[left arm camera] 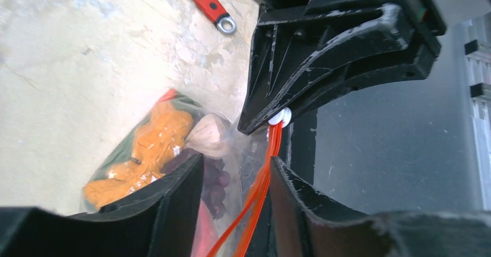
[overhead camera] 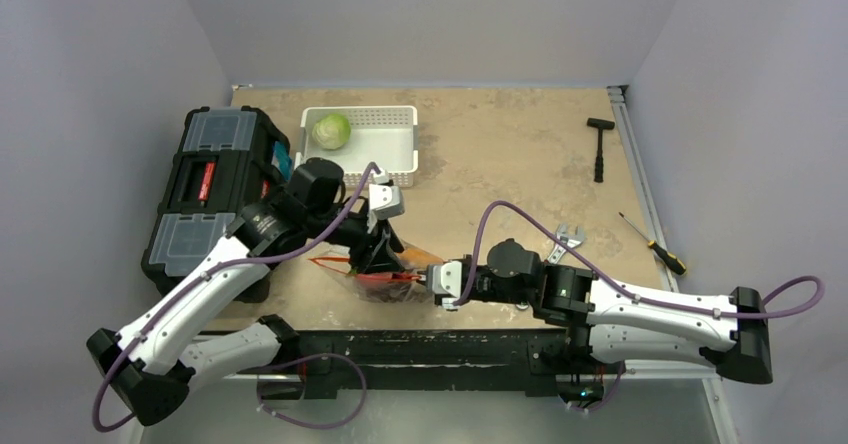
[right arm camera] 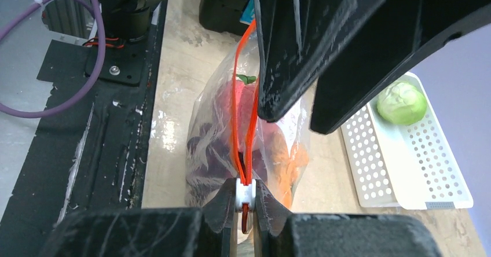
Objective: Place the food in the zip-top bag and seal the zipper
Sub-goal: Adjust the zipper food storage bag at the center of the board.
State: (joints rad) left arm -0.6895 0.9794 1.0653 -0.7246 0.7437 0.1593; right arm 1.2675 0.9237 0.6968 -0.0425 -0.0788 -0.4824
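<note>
Orange-red zipper strip [right arm camera: 234, 112] looks taut because your right gripper [right arm camera: 246, 198] pinches its white slider [right arm camera: 245, 190]. Your left gripper [left arm camera: 236, 160] is spread astride the strip, likely guiding it. The clear floppy plastic bag [right arm camera: 202, 135], holding toy produce [left arm camera: 150, 147], lies just in front of the white slotted plastic basket [overhead camera: 385, 159].

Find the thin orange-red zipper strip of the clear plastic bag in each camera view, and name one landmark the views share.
Top external: the orange-red zipper strip lies just below centre.
Left wrist: the strip runs up from bottom centre.
Right wrist: the strip loops up the middle.
Shared landmark: the orange toy carrot inside the clear plastic bag.
</note>
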